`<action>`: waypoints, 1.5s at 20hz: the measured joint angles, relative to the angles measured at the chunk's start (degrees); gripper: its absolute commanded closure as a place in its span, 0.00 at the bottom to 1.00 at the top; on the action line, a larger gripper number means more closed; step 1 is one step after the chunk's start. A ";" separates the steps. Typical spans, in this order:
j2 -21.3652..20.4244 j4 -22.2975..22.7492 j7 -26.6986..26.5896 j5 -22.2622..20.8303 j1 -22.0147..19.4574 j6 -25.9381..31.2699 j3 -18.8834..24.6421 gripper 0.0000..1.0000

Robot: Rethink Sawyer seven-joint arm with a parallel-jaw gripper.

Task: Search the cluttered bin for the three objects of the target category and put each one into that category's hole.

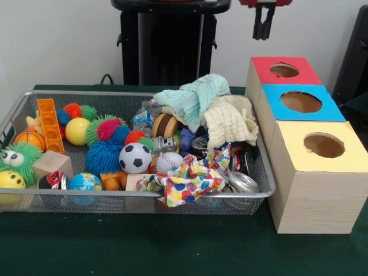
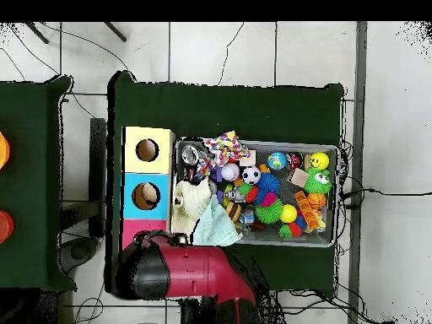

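The wire mesh bin [image 1: 115,194] stands on the green table, full of toys; it also shows in the overhead view [image 2: 337,202]. A pale tan plush toy [image 1: 33,121] peeks out at the bin's far left behind an orange brick [image 1: 50,124]. An orange soft toy [image 1: 112,180] shows partly under a blue spiky ball [image 1: 104,156]. No third plush toy is visible. My gripper [image 1: 263,26] hangs closed and empty at the top, above the red-topped box [image 1: 286,71]. In the overhead view my red arm [image 2: 202,272] hides the gripper.
Next to the red-topped box stand a blue-topped [image 1: 301,102] and a yellow-topped box [image 1: 324,145], right of the bin. Something pale shows in the blue box's hole [image 2: 145,196]. Mint [image 1: 195,98], cream [image 1: 230,121] and dotted [image 1: 184,184] cloths cover the bin's right half. A green googly-eyed ball [image 1: 17,158] lies at the left.
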 measured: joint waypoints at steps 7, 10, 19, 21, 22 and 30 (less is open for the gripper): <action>2.94 -4.94 0.00 -0.35 -4.23 -0.52 -0.39 1.00; 3.90 -6.40 0.00 -0.35 -5.63 -0.77 -0.36 1.00; 8.08 -7.50 0.00 -0.36 -10.12 -9.25 -0.41 1.00; 9.07 -7.49 0.00 -0.35 -10.11 -12.16 -0.38 1.00; 9.49 -7.49 0.00 -0.36 -10.11 -13.53 -0.36 1.00; 9.10 -7.12 0.00 -0.20 -10.80 -14.64 0.63 1.00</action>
